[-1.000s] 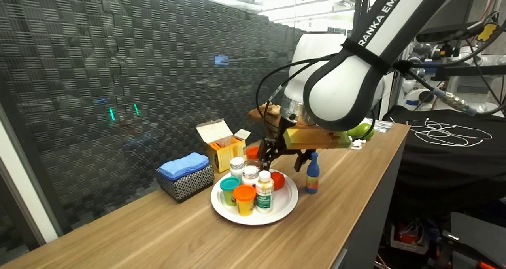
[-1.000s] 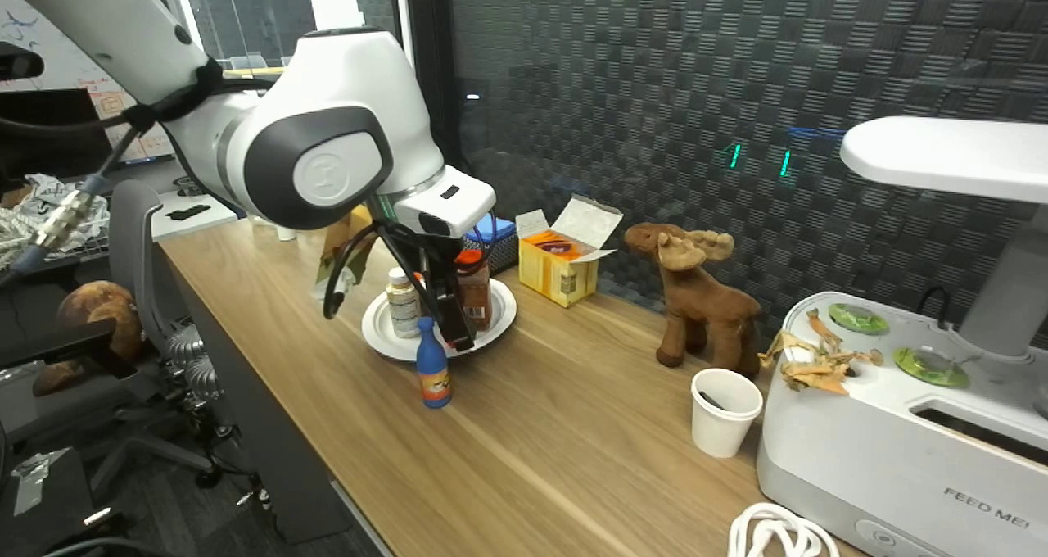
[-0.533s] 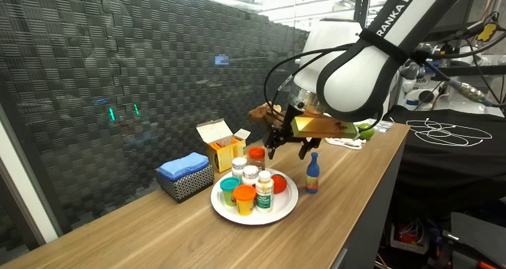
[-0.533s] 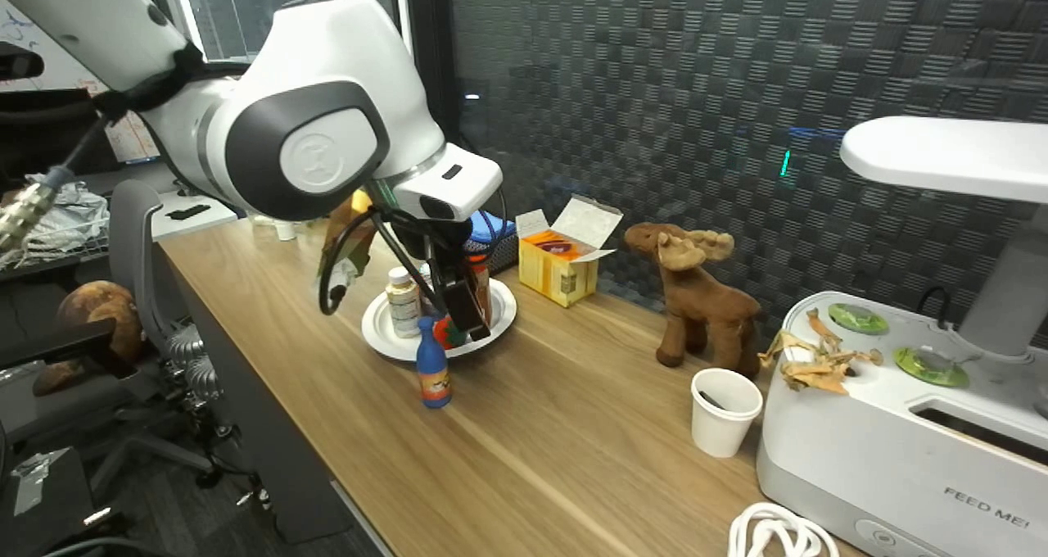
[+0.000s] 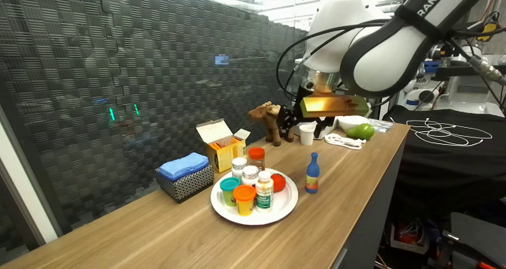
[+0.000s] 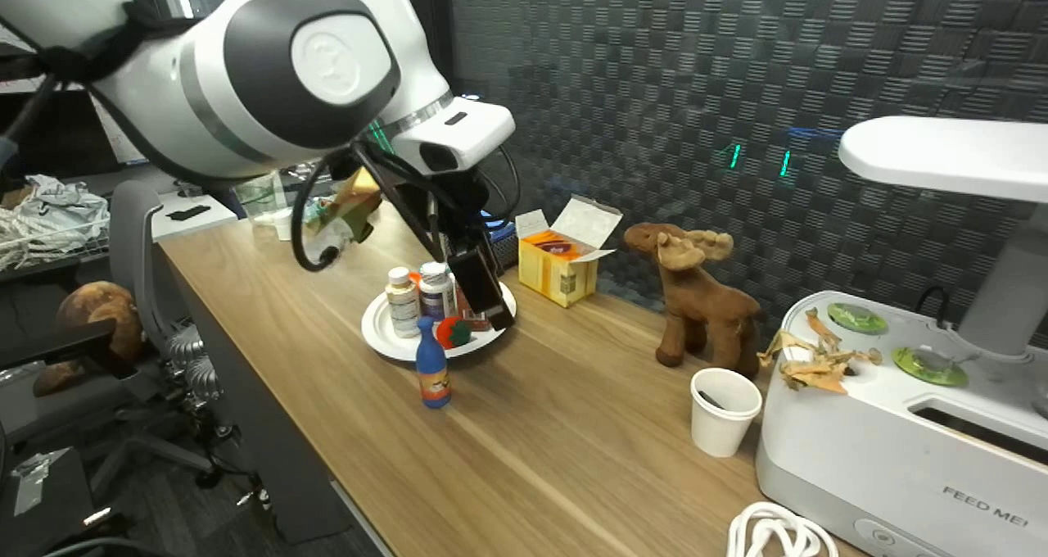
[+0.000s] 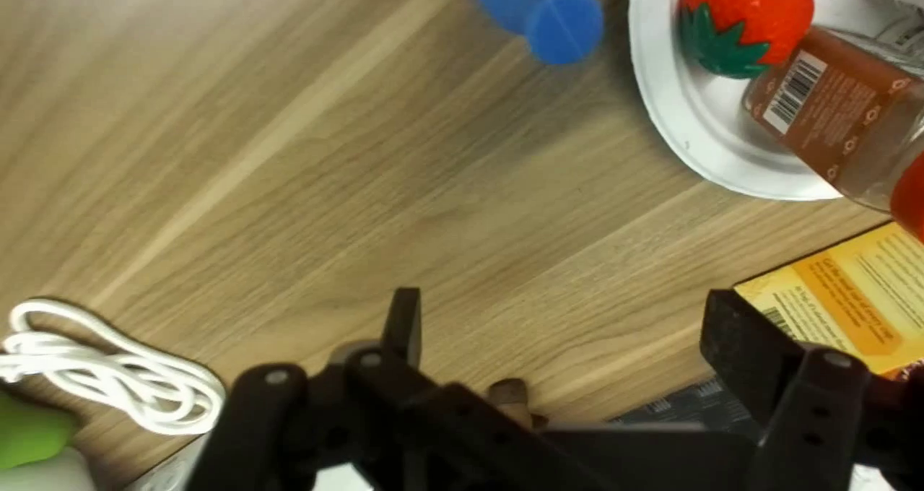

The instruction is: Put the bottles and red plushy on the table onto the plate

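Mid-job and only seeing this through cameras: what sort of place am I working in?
Most likely a robotics lab or lab-like office. An exterior view shows what looks like other robot equipment in the background; dark textured wall panels and an office chair fit that too.

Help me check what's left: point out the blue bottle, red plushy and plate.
Blue bottle (image 5: 312, 172): in an exterior view, middle of its body.
Red plushy (image 7: 754, 9): in the wrist view, its red side.
Plate (image 5: 282, 201): in an exterior view, bare inner surface.
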